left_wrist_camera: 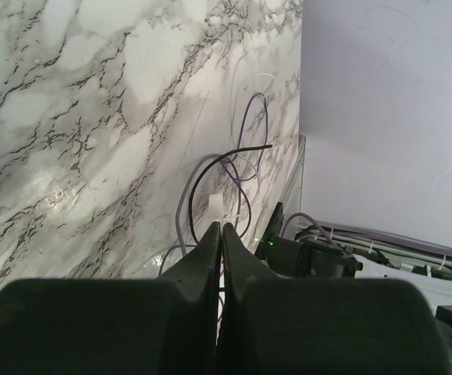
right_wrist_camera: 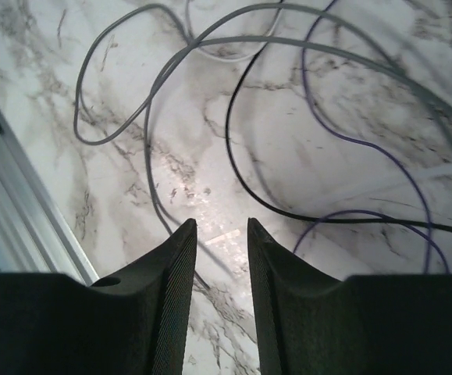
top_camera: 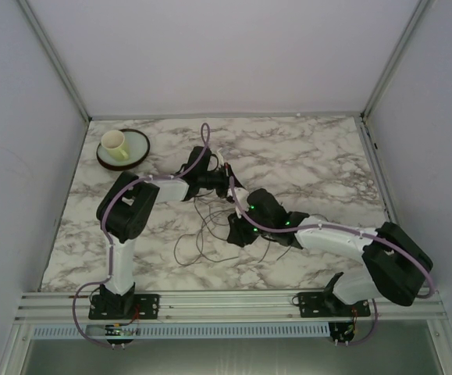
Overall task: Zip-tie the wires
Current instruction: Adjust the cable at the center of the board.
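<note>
The wires [top_camera: 198,242] lie in loose loops on the marble table between the two arms. In the left wrist view my left gripper [left_wrist_camera: 219,225] is shut on a white zip tie [left_wrist_camera: 215,206], whose end sticks out past the fingertips. A black wire [left_wrist_camera: 198,176] and purple strands curl just beyond it. My left gripper [top_camera: 227,184] hovers over the far end of the bunch. My right gripper [right_wrist_camera: 222,223] stands open low over the table with nothing between its fingers. A grey wire [right_wrist_camera: 151,141] runs under its left finger. A black wire [right_wrist_camera: 237,164] and a purple one [right_wrist_camera: 366,144] loop ahead.
A yellow cup [top_camera: 115,143] stands on a black-rimmed plate [top_camera: 137,151] at the back left. An aluminium rail [top_camera: 226,301] runs along the near edge and shows left of the right gripper as the rail [right_wrist_camera: 7,211]. White walls enclose the table.
</note>
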Action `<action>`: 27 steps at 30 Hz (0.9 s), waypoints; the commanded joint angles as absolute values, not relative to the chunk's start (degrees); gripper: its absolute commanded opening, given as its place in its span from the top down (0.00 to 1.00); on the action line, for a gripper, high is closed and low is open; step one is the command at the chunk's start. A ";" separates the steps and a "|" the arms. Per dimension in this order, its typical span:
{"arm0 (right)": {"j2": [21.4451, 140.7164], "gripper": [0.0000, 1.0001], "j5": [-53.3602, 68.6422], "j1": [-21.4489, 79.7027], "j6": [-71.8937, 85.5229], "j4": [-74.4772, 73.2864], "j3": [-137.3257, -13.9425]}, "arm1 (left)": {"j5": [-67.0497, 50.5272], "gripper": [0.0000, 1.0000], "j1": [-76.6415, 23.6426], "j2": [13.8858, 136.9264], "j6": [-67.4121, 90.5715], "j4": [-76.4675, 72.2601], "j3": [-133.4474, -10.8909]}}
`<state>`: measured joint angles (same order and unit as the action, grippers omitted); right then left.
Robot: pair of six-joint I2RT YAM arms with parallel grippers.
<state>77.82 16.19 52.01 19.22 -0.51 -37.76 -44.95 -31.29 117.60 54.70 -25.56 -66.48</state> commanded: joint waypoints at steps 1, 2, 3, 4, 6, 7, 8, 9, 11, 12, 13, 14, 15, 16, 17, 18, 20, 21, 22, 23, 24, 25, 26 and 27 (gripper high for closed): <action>82.79 0.68 25.19 52.66 17.74 2.66 -40.51 | -45.66 1.00 -31.46 117.34 55.77 -27.60 -66.59; 83.85 0.68 25.49 52.83 17.49 2.15 -41.11 | -45.62 1.00 -31.46 117.38 55.76 -27.49 -66.74; 85.03 0.68 25.57 52.96 17.23 1.59 -41.65 | -45.59 1.00 -31.40 117.26 55.73 -27.36 -66.79; 86.05 0.68 25.53 53.01 16.96 1.18 -42.11 | -45.61 1.00 -31.41 117.18 55.61 -27.27 -66.87; 87.80 0.68 25.10 53.06 16.75 0.61 -42.92 | -45.62 1.00 -31.40 116.94 55.32 -26.80 -66.88; 88.53 0.68 24.32 53.07 16.70 0.28 -43.41 | -45.54 1.00 -31.41 116.90 55.29 -26.73 -66.81; 89.23 0.68 23.56 53.08 16.56 0.05 -43.87 | -45.53 1.00 -31.44 116.83 55.22 -26.74 -66.68; 89.77 0.68 22.42 53.09 16.65 -0.18 -44.39 | -45.53 1.00 -31.51 116.72 55.20 -26.71 -66.52; 90.29 0.68 18.89 53.08 16.62 -0.52 -45.16 | -45.40 1.00 -31.50 116.64 55.20 -26.73 -66.17; 90.43 0.68 17.28 52.94 16.75 -0.53 -45.45 | -45.31 1.00 -31.52 116.57 55.27 -26.76 -65.92; 90.63 0.68 15.67 52.78 16.97 -0.54 -45.58 | -45.23 1.00 -31.55 116.44 55.28 -26.81 -65.68; 90.98 0.68 14.56 52.60 17.13 -0.53 -45.60 | -45.12 1.00 -31.55 116.39 55.33 -26.86 -65.44; 91.35 0.68 12.74 52.40 17.49 -0.60 -45.59 | -45.09 1.00 -31.54 116.37 55.37 -26.89 -65.19; 91.85 0.68 11.61 52.19 17.57 -0.57 -46.52 | -45.04 1.00 -31.55 116.28 55.44 -26.99 -64.95; 92.30 0.68 10.54 52.01 17.70 -0.61 -47.57 | -45.07 1.00 -31.55 116.22 55.52 -27.14 -64.61; 92.86 0.68 9.18 51.83 17.82 -0.61 -47.97 | -45.01 1.00 -31.54 116.16 55.61 -27.29 -64.34; 93.88 0.68 8.19 51.39 17.60 -0.53 -48.60 | -45.01 1.00 -31.53 116.13 55.68 -27.42 -63.96; 94.31 0.68 7.65 51.15 17.50 -0.46 -48.94 | -45.00 1.00 -31.55 116.16 55.79 -27.56 -63.78; 94.65 0.68 7.30 50.97 17.37 -0.38 -49.22 | -44.91 1.00 -31.55 116.18 55.87 -27.74 -63.66; 94.74 0.68 6.70 50.78 17.32 -0.23 -49.42 | -44.98 1.00 -31.51 116.19 56.04 -27.85 -63.56; 94.76 0.68 6.39 50.66 17.24 -0.06 -49.58 | -44.93 1.00 -31.55 116.19 56.19 -28.00 -63.47; 94.51 0.68 6.79 50.51 17.04 -0.01 -49.66 | -44.93 1.00 -31.55 116.19 56.24 -28.18 -63.46; 93.91 0.68 7.51 50.46 16.72 -0.02 -49.81 | -44.92 1.00 -31.55 116.18 56.31 -28.09 -63.46; 92.98 0.68 8.20 50.53 16.47 0.04 -49.49 | -44.87 1.00 -31.55 116.09 56.26 -27.92 -63.46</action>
